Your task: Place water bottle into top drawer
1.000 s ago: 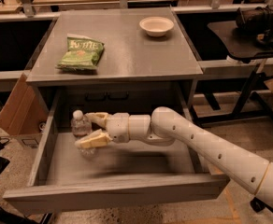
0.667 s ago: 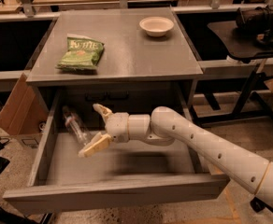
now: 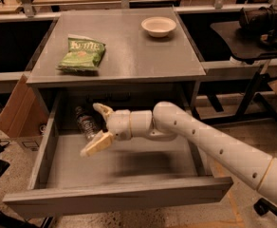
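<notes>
Dim warm light; soft shadow beneath gripper (image 3: 90, 129) jaws in top drawer (image 3: 119, 196).

White arm (image 3: 209, 144) reaching leftward, gripper (image 3: 93, 129) left of centre (fingers (image 3: 96, 144) spread wide)

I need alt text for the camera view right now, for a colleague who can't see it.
The water bottle lies tilted at the back left of the open top drawer, with the gripper open right beside it, inside the drawer. On the table above sit a green chip bag and a white bowl.
</notes>
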Controlling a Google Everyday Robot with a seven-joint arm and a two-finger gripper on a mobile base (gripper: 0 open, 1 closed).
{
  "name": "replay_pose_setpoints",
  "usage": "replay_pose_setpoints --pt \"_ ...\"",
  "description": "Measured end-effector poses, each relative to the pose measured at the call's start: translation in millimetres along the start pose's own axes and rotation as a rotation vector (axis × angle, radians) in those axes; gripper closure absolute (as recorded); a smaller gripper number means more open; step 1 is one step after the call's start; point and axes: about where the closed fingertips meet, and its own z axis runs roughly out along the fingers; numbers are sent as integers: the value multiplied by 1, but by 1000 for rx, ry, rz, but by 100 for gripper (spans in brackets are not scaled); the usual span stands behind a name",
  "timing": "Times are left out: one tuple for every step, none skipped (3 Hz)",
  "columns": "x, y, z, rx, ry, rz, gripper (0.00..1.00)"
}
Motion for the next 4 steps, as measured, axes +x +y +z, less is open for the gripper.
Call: replay_pose_setpoints --pt "-37 -3 -22 -66 78 1 0" --pt "-83 3 -53 -115 238 8 0" --pt "-145 5 -83 -100 455 -8 0" --pt "-215 2 -119 -4 674 -32 0"
